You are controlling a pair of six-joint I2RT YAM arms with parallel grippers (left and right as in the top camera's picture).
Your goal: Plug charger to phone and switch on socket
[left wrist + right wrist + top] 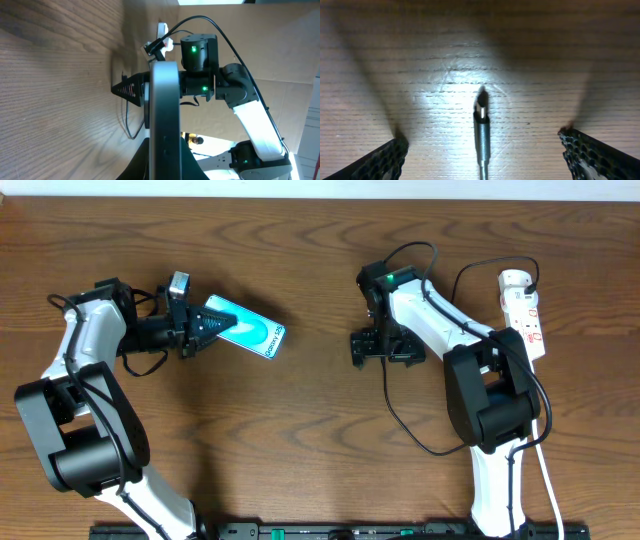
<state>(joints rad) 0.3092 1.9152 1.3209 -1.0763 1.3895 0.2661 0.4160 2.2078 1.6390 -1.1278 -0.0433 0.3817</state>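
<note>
The left gripper (205, 323) is clamped on one end of the small rectangular smartphone with a cyan-teal screen (252, 332), screen up, on the left side of the brown wooden table (300, 440). The right gripper (385, 348) stands wide open and holds nothing. The plug end of the thin black charger cable (481, 135) lies on the wood between its fingers (touching neither). The narrow white power strip with red switch markings (527, 312) sits far right, well apart from the phone.

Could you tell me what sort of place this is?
Probably a robotics lab bench: a left arm and right arm mounted at a wooden table, with a phone and white power strip.
</note>
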